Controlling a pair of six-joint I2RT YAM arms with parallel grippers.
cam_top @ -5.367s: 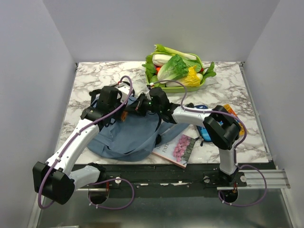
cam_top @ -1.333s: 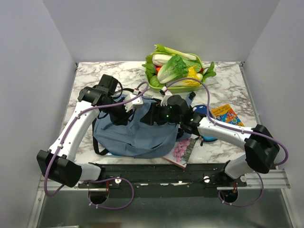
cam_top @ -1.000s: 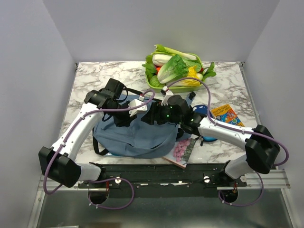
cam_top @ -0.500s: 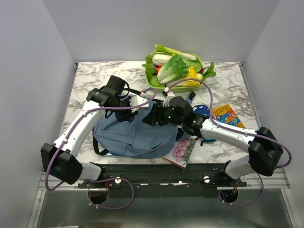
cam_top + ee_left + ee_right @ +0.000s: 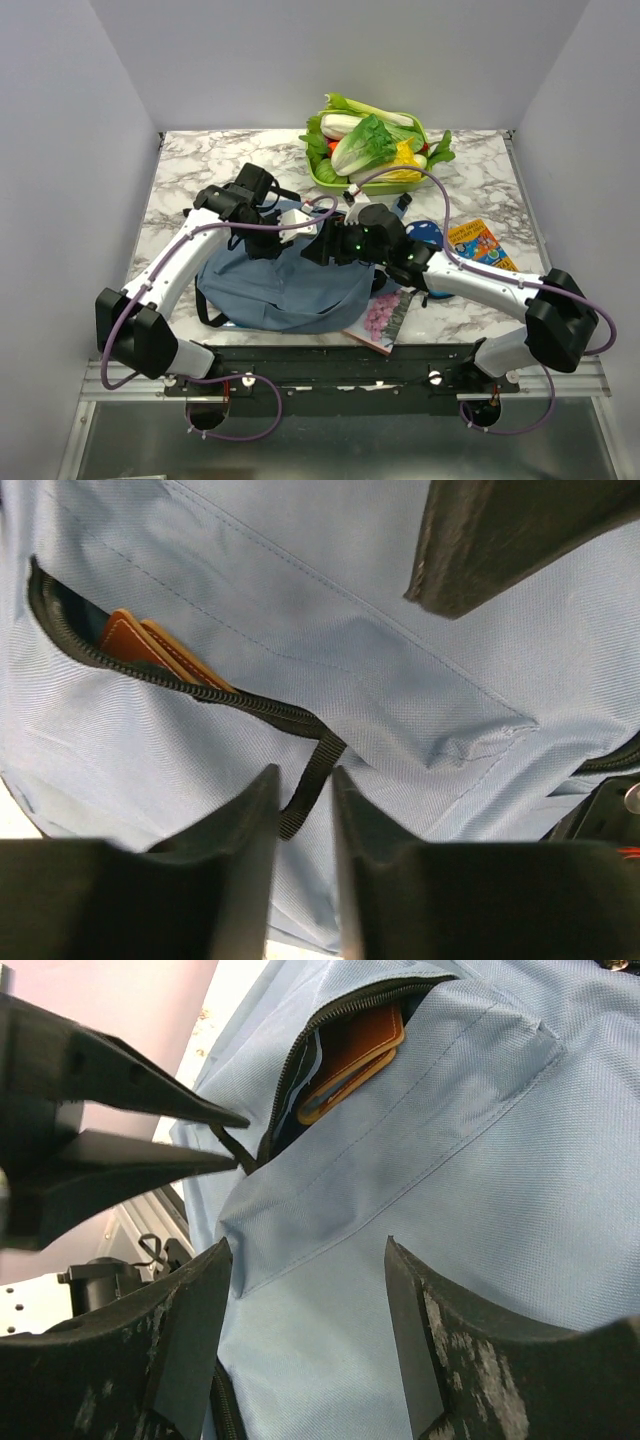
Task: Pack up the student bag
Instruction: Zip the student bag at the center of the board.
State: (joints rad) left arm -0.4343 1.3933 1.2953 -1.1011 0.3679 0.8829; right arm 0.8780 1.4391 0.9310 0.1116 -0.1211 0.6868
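The student bag [image 5: 290,290] lies flat on the marble counter [image 5: 200,160], near its front edge and left of centre. Both arms lean in over the bag's far edge, so from above the pocket mouth is covered by them.

Behind the bag sits a green tray [image 5: 328,182] heaped with leafy vegetables [image 5: 365,140]. A book with pink flowers on its cover [image 5: 385,312] pokes out from under the bag's right corner. A blue pencil case [image 5: 428,232] is half hidden by the right arm, and a colourful booklet [image 5: 478,243] lies further right.

Only the wrist cameras show the open zipped pocket [image 5: 75,630], with something flat and tan-brown [image 5: 350,1060] tucked inside.

The left fingers [image 5: 240,830] are drawn close together and are closing around the black zipper pull [image 5: 310,780]. The right wrist view shows those tips on either side of it. The right fingers [image 5: 190,1350] stand wide apart just above the blue fabric, gripping nothing.

The print on both covers is too small to read.
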